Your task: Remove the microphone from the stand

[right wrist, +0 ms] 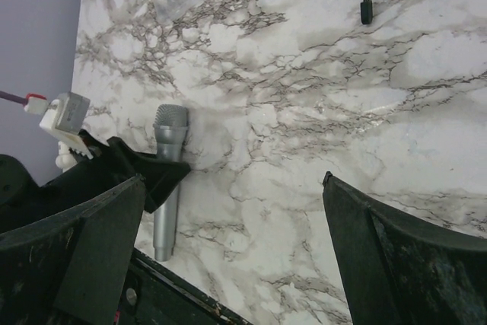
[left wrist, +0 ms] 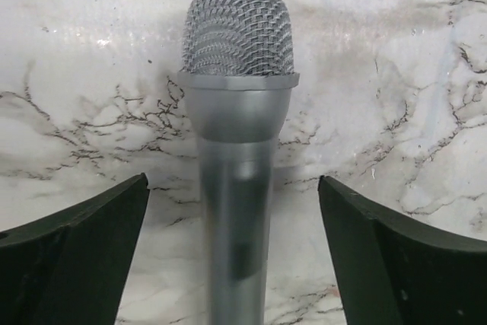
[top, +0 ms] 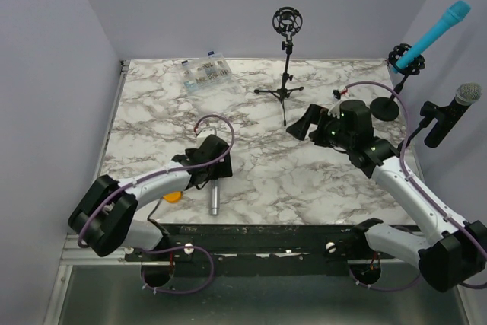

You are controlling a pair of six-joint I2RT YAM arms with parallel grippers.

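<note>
1. Looking down from the top camera, you have the silver microphone [top: 214, 197] lying flat on the marble table [top: 152, 119], left of centre and close to the front edge, with its handle pointing toward the arm bases.
2. Your left gripper [top: 212, 167] sits over the head end. From above only the handle shows below it.
3. In the left wrist view the jaws stand well apart, with one finger [left wrist: 84, 249] on each side of the silver microphone [left wrist: 237, 112]. Marble shows in both gaps, so there is no contact and nothing is held.
4. The mesh head lies beyond the fingertips and the body runs between them.
5. Your right gripper [top: 303, 125] hovers over the table right of centre. Its jaws are spread wide and its own camera shows only bare marble between them.
6. That camera also catches the silver microphone [right wrist: 167, 188] near the left wall, partly hidden by the left arm's dark finger.
7. The tripod stand [top: 285, 74] is upright at back centre with its shock mount [top: 288, 21] empty, well apart from the silver microphone.
8. At the right edge, a blue microphone [top: 437, 30] is tilted up in a second stand [top: 386, 104]. A black microphone [top: 455, 112] is just outside the table.
9. A clear parts box [top: 204, 71] sits at back left. There is a small orange item [top: 173, 196] beside the left arm, but you cannot tell what it is.
</note>
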